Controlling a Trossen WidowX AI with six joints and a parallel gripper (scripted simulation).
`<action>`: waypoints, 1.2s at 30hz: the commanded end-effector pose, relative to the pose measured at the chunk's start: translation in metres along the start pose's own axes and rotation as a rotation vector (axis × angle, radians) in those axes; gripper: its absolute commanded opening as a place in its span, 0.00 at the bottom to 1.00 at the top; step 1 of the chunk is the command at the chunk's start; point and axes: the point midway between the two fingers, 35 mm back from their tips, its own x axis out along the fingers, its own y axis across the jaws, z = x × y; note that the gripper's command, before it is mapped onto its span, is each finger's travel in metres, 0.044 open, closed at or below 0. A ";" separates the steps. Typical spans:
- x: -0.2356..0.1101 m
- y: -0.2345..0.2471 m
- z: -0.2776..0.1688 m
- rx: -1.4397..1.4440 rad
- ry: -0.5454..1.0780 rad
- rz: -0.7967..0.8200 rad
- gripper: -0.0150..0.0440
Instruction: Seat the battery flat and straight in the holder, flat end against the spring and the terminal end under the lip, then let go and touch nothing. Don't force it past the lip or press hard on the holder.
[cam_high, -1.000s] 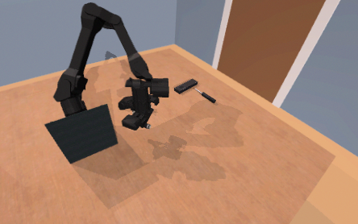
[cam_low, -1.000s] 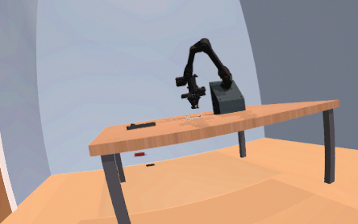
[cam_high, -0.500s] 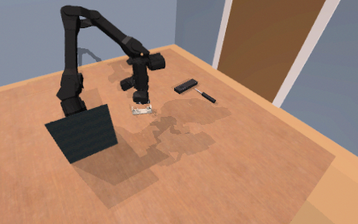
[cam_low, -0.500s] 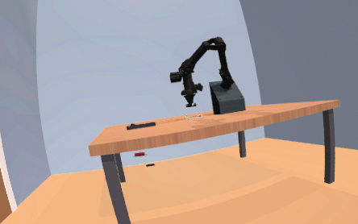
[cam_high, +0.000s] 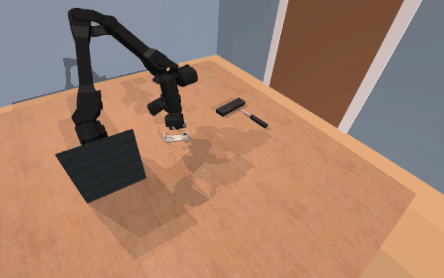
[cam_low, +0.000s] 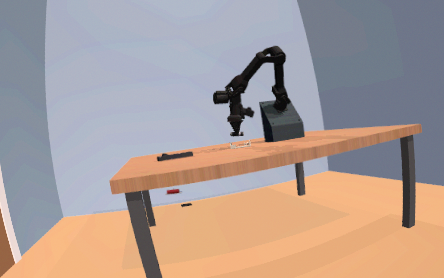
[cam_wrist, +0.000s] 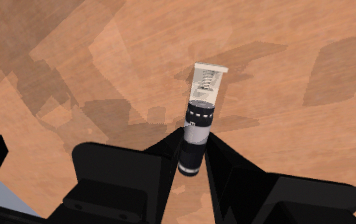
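Note:
The battery (cam_wrist: 196, 134), black with a pale grey band, is gripped between the two fingers of my gripper (cam_wrist: 194, 133) (cam_low: 237, 134). The white holder (cam_high: 176, 138) (cam_low: 240, 145) (cam_wrist: 205, 92) stands on the table below the gripper. In the wrist view the holder's spring end shows beyond the battery's far end, with the coil inside it. The battery is in line with the holder's length and covers the rest of it. In the exterior view the fingertips are a little above the holder, so the battery is over it, not in it. The lip is hidden.
On the table (cam_high: 300, 200) a black ribbed block (cam_high: 230, 107) and a dark-handled screwdriver (cam_high: 258, 120) lie away from the holder. The arm's dark base box (cam_high: 102, 165) (cam_low: 283, 122) stands nearby. A red object (cam_low: 173, 191) and a small black one (cam_low: 186, 205) show below the table.

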 end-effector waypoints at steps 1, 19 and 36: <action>0.006 0.000 0.000 0.004 0.053 0.008 0.36; 0.025 -0.005 0.002 0.022 0.210 0.022 0.36; 0.036 -0.006 0.009 0.038 0.365 0.044 0.36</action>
